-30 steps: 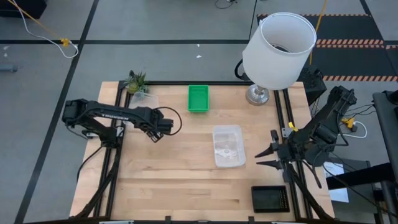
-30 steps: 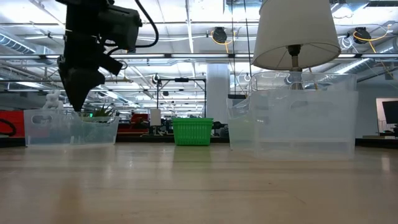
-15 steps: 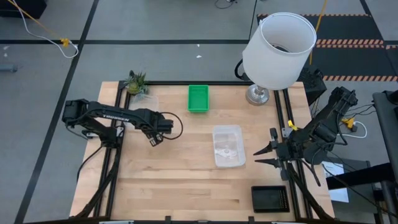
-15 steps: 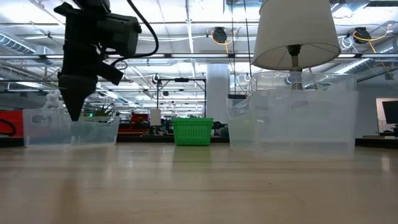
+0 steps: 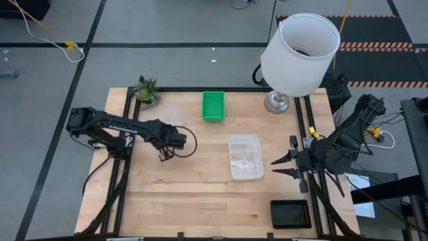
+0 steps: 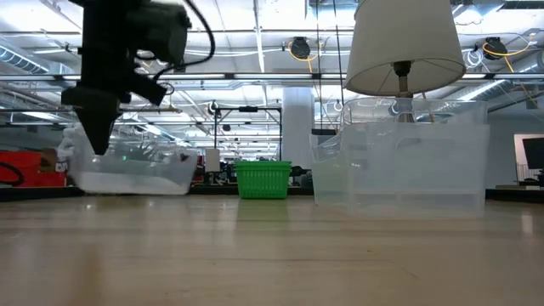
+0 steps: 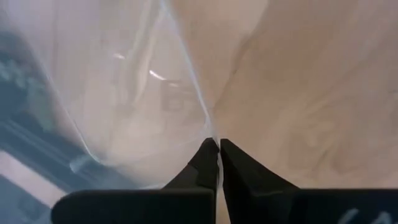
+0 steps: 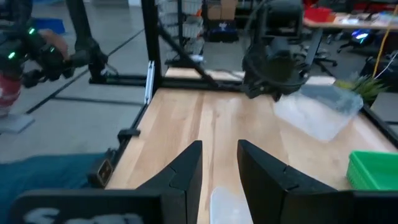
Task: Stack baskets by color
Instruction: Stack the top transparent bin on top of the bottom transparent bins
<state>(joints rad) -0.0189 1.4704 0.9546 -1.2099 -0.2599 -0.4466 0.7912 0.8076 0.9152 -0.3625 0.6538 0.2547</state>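
Observation:
My left gripper (image 5: 164, 154) stands over the table's left half, pointing steeply down. It is shut on a clear basket (image 6: 127, 170), which also shows in the right wrist view (image 8: 320, 111), tilted. A second clear basket (image 5: 245, 157) rests on its base mid-table. A green basket (image 5: 213, 106) sits at the far middle. A black basket (image 5: 290, 213) lies at the near right. My right gripper (image 5: 277, 167) hovers open by the right edge, its fingers roughly level and pointing at the middle clear basket, with nothing between them. My left gripper pinches the upper edge of one clear basket wall (image 7: 202, 118) between its two fingertips (image 7: 208, 155). The fingers come from above, pointing steeply down. The basket hangs tilted beside and below them, its held end (image 6: 81, 157) highest. I cannot tell whether its low side touches the table.
A large white lamp (image 5: 299, 53) stands at the far right corner and a small potted plant (image 5: 147, 90) at the far left corner. Bare wood lies across the near left and near middle of the table (image 5: 194, 201).
My left gripper has rolled at the wrist and shut, taking hold of the clear basket's wall. That basket stood flat near the plant; it is now tipped up at the held end and has shifted toward the table's right.

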